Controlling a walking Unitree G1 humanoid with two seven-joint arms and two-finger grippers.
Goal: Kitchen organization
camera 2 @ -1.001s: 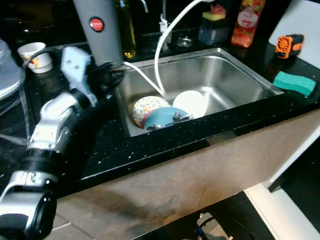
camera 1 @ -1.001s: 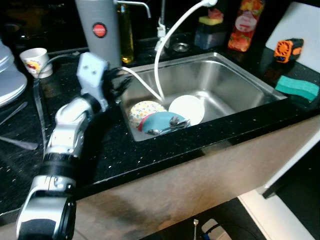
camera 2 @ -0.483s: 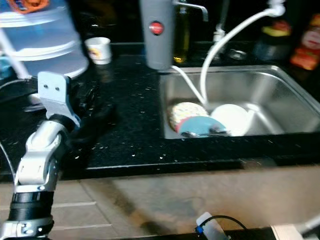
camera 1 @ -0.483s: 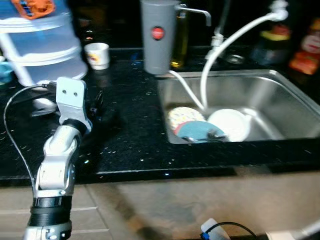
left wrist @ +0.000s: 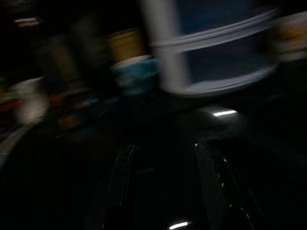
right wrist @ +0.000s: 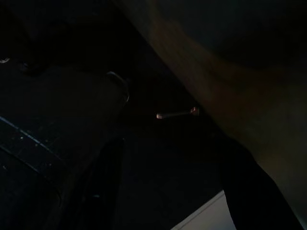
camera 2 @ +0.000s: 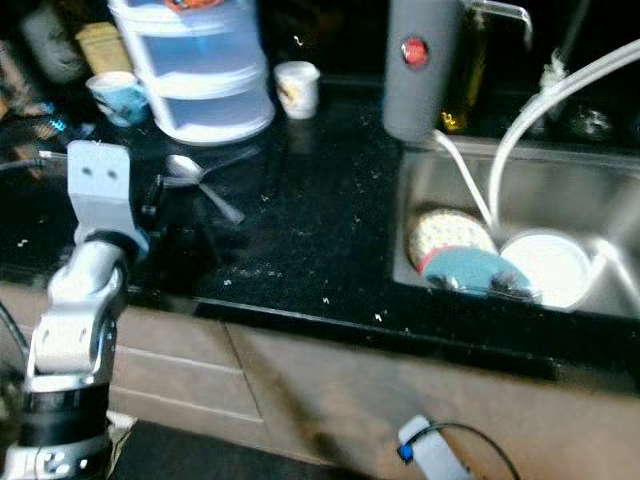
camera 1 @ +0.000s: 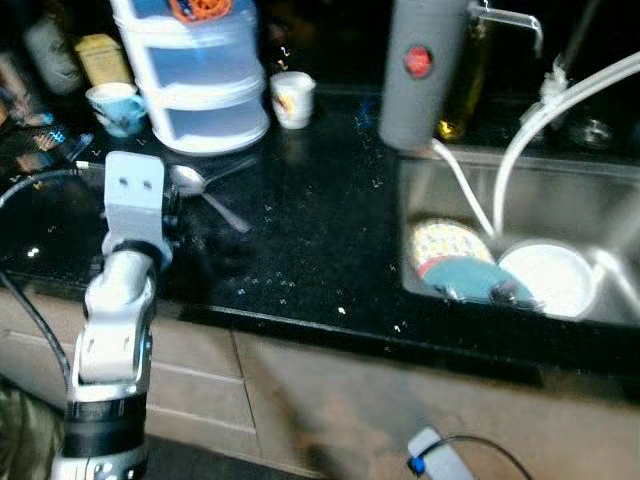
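My left arm (camera 1: 120,300) reaches over the black counter (camera 1: 300,250), its wrist near two metal spoons (camera 1: 200,185). In the left wrist view my left gripper (left wrist: 163,163) is open with nothing between its fingers, and points toward a blue mug (left wrist: 134,74) and a clear plastic drawer unit (left wrist: 216,48). In the steel sink (camera 1: 560,190) lie a patterned bowl (camera 1: 445,243), a blue dish (camera 1: 470,275) with cutlery on it, and a white bowl (camera 1: 548,278). My right gripper (right wrist: 172,187) hangs idle in the dark, fingers apart.
The drawer unit (camera 1: 195,60), blue mug (camera 1: 118,107) and a small white cup (camera 1: 293,97) stand at the counter's back. A grey cylinder (camera 1: 420,70) and an oil bottle (camera 1: 468,70) stand beside the sink. White hoses (camera 1: 520,140) run into the sink. A cable is attached to my right wrist.
The camera has swung left, so the sink now sits at the right. My left arm has moved from the sink's edge to the counter near the spoons.
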